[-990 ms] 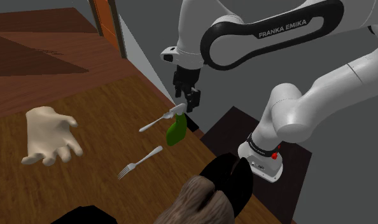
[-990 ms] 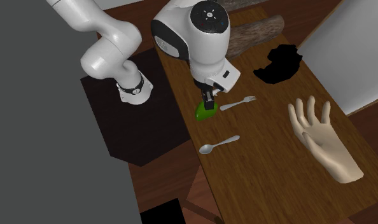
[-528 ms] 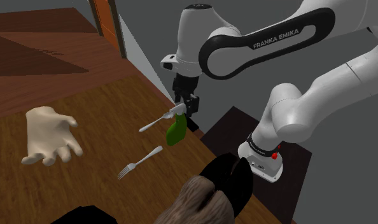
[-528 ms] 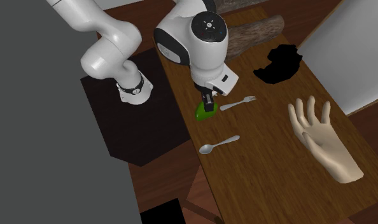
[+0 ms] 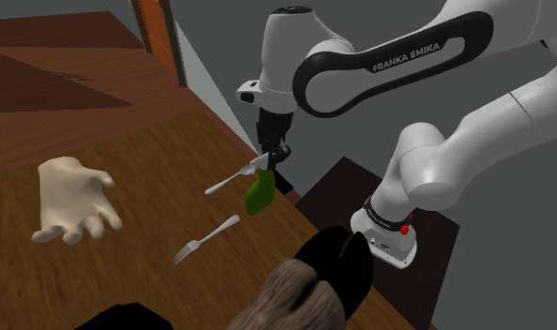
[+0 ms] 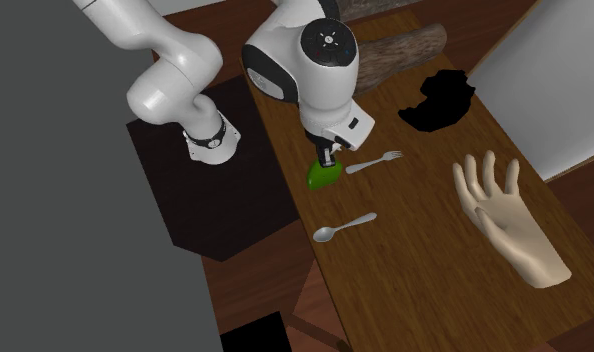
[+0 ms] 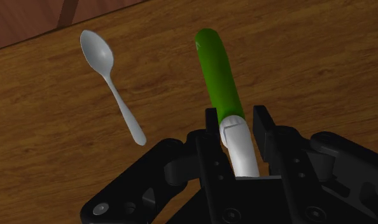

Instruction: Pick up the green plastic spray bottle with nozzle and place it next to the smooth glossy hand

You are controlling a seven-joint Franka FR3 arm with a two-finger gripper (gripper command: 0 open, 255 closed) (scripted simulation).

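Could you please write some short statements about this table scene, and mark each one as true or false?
1. The green bottle lies flat on the wooden table. True.
2. The gripper hangs over the cream hand. False: it is at the bottle's white nozzle, far from the hand.
3. A spoon lies on the table beside the bottle. True.
4. The bottle touches the hand. False: they lie well apart.
5. The fork lies on the floor. False: it is on the table.
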